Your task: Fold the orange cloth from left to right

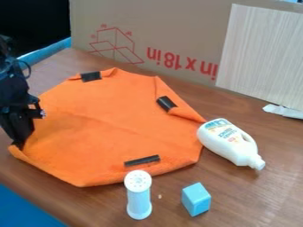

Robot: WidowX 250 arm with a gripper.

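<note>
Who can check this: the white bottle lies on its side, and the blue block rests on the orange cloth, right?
The blue block is misplaced: the camera view shows it on the wooden table, off the orange cloth. The white bottle does lie on its side.

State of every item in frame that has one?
Gripper: lowered at the cloth's left corner.
Orange cloth: spread out, folded over at its far and right corners.
White bottle: lying on its side, cap on.
Shaker: upright, holed top up.
Cardboard: standing on edge.
</note>
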